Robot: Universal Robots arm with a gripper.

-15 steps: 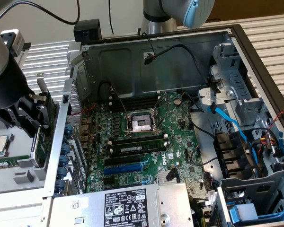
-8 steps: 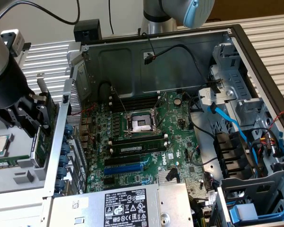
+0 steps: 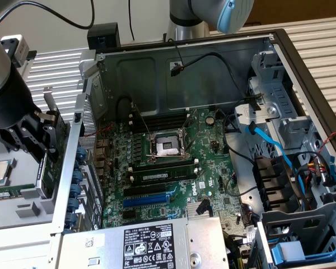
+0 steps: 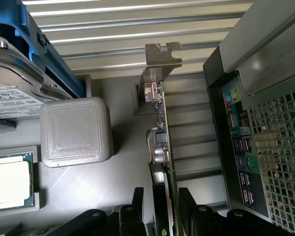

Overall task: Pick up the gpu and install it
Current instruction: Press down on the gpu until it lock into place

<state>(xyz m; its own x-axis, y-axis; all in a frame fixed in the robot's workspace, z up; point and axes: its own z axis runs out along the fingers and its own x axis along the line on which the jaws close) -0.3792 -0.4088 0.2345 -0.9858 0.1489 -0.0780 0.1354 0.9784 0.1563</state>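
The gpu (image 4: 165, 129) is a thin green card standing on edge in a grey tray (image 4: 118, 162), its silver end bracket (image 4: 160, 61) pointing away from the wrist. My gripper (image 4: 161, 195) hangs over the card's near end with one black finger (image 4: 137, 196) on each side and a small gap showing at both, so it is open and straddles the card. In the exterior view the gripper (image 3: 41, 143) is at the far left, outside the open computer case, with the bracket (image 3: 49, 107) rising just behind it.
The case's perforated rear wall (image 3: 78, 168) stands right beside the tray. Inside lies the green motherboard (image 3: 213, 162) with a blue slot (image 3: 148, 199), memory sticks and loose cables. The tray also holds a processor chip (image 4: 10, 184), a grey block (image 4: 76, 130) and a hard drive (image 4: 12, 101).
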